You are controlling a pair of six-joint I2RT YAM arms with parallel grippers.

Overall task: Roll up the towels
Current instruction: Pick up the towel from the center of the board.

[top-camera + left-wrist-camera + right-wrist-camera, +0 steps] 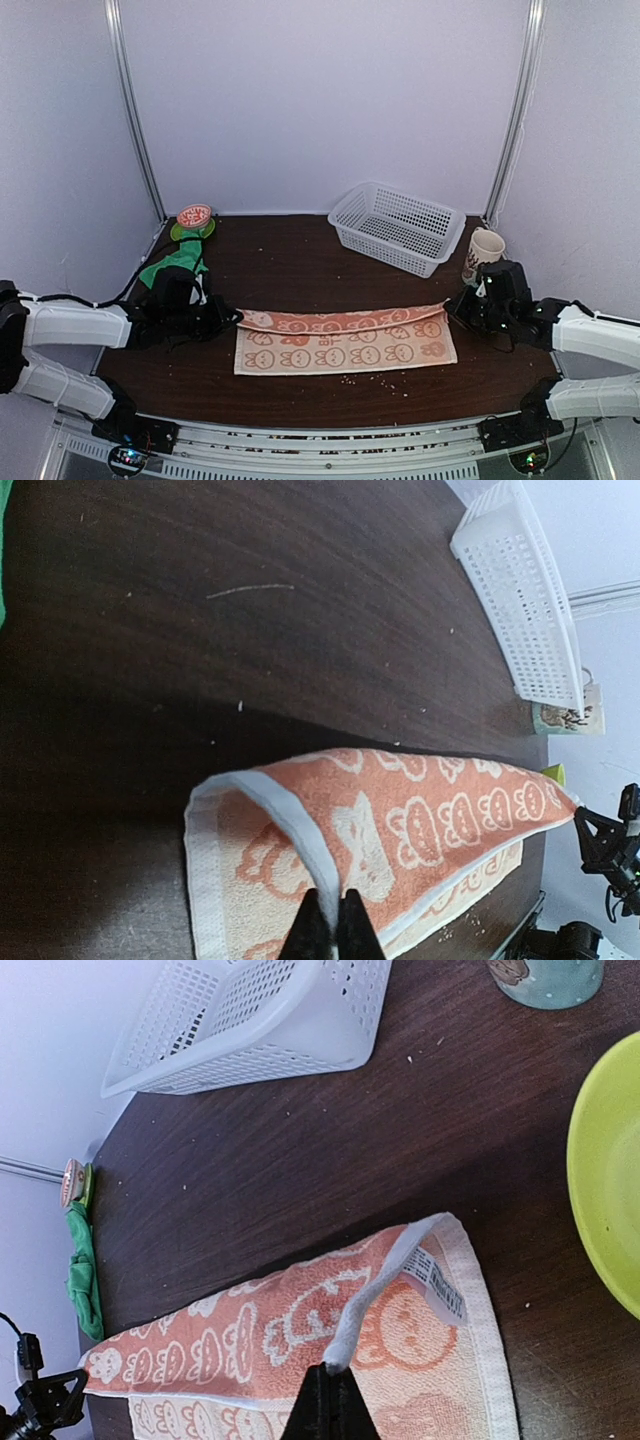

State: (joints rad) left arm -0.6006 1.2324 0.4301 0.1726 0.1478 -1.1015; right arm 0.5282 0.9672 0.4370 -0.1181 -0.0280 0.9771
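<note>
The peach-orange bunny towel [345, 342] lies across the table's middle, its far edge folded over toward the front. My left gripper [232, 318] is shut on the towel's left far corner; the left wrist view shows the hem pinched between the fingertips [331, 920] and the towel [420, 820] lifted in a fold. My right gripper [452, 303] is shut on the right far corner, with the white hem [375, 1305] clamped in the right wrist view at the gripper [330, 1378]. The green towel [172, 264] lies bunched at the back left, partly behind my left arm.
A white mesh basket [397, 226] stands at the back right. A printed cup [483, 255] stands right of it, close behind my right gripper. A yellow-green bowl [605, 1175] shows in the right wrist view. A round red-lidded item [194, 217] sits at the back left.
</note>
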